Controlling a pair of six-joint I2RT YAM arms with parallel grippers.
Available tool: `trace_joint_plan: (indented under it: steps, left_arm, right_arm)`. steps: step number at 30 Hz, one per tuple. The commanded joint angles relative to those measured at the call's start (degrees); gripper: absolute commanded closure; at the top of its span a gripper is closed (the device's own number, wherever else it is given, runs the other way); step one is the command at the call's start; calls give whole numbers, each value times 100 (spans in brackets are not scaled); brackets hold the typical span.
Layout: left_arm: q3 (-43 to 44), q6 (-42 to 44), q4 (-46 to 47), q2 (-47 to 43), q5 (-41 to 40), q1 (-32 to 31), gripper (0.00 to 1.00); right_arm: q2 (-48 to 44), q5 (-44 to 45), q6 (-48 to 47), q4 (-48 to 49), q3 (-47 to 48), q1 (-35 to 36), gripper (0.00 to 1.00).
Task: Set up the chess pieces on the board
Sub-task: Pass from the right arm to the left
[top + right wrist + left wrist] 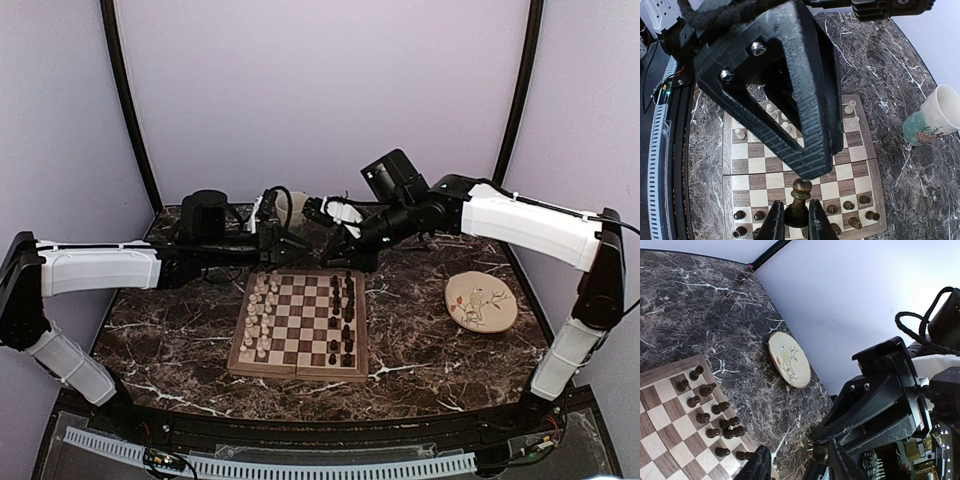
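Note:
The board (300, 325) lies mid-table, with cream pieces (260, 315) along its left side and dark pieces (342, 320) along its right. My right gripper (796, 217) is shut on the base of a dark round-headed piece (801, 192), held sideways in the air over the board's far part (805, 165). My left gripper (797, 467) is open, and its fingers (805, 125) point at the piece's head from the left. In the left wrist view the piece (820, 454) sits close beside one finger. Both grippers meet near the board's far edge (320, 245).
A round cream plate (481, 302) with a bird design lies right of the board and also shows in the left wrist view (789, 359). A white patterned cup (292, 207) stands behind the grippers and also shows in the right wrist view (932, 117). A black cylinder (205, 213) at the back left is part of my left arm.

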Motion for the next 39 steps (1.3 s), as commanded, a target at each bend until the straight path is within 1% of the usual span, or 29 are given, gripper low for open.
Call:
trace_joint_plan:
  steps: [1,9,13,22,25,27,30,33,37,39]
  left_arm:
    - [103,-281,636,13,474,-37,60]
    - [171,-239,477,177,627,-145,67]
    - [129,-247,477,196,632,-160,72]
    - [148,-290,569,302,799,-176,86]
    - [158,-291,598,318,822,-176,91]
    - [184,-225,536,316,808,-173,93]
    - [399,246,-98,288,584,-172,94]
    - [712,1005,-1023,252,226,-172,94]
    - [1178,2078,-2266,297,-347,-203,94]
    - [1419,2694,-2834,372,-740,-293,95]
  right_arm:
    - [79,-188,-1,80,173,-14,88]
    - [144,-146,17,85,221,-14,88]
    - [149,-81,-1,93,212,-12,87]
    - [172,-48,-9,84,217,-14,87]
    - [171,13,-17,102,187,-13,84]
    - [164,96,-26,83,161,-14,78]
    - [-4,115,-173,-51,22,-47,70]
    - [-428,-9,-332,-12,-476,-222,64]
    - [-1050,-180,-380,9,-1158,-799,62]
    - [-1316,-228,-341,276,-1665,-1171,62]
